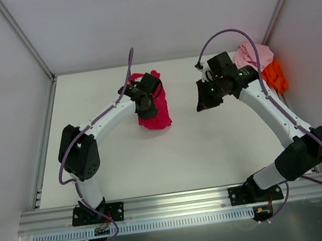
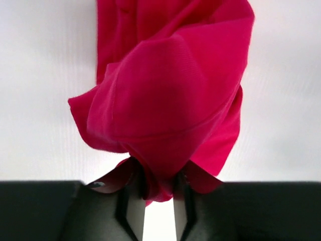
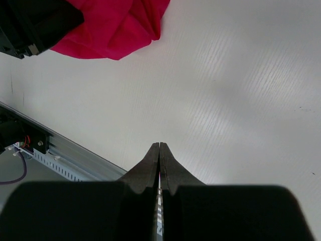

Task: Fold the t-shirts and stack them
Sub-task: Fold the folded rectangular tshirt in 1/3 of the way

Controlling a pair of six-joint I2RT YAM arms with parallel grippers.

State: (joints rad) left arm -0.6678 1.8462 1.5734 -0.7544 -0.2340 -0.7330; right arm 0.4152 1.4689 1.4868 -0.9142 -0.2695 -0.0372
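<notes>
Well back on the white table (image 1: pixel 214 149), left of centre, the left gripper (image 2: pixel 159 193) pinches a fold of the bunched crimson shirt (image 2: pixel 165 90), its jaws narrowly parted around the cloth. The right gripper (image 3: pixel 159 148) hovers over the table to the shirt's right, jaws pressed together and empty. The pink shirt (image 1: pixel 253 55) and orange shirt (image 1: pixel 274 76) lie crumpled, touching, in the far right corner behind the right arm.
</notes>
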